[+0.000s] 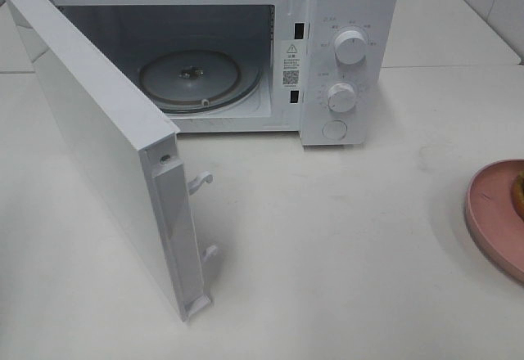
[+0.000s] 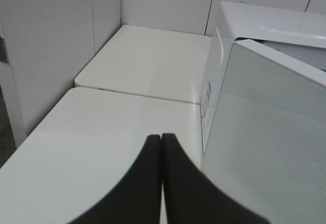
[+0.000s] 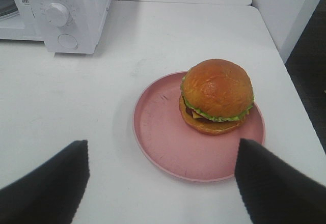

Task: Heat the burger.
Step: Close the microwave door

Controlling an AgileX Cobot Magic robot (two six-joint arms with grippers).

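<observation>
White microwave (image 1: 344, 57) with door (image 1: 98, 147) swung open, glass turntable (image 1: 190, 79) inside, pink plate (image 3: 168, 137) on white table (image 1: 344, 254)

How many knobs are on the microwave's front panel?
2: upper knob near the panel's top, lower knob below it. Beneath them sits a round button, not a knob.

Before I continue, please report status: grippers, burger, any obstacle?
Left gripper shut, empty, beside open microwave door. Right gripper open above pink plate. Burger on plate, not grasped. Microwave cavity free, turntable bare.
</observation>
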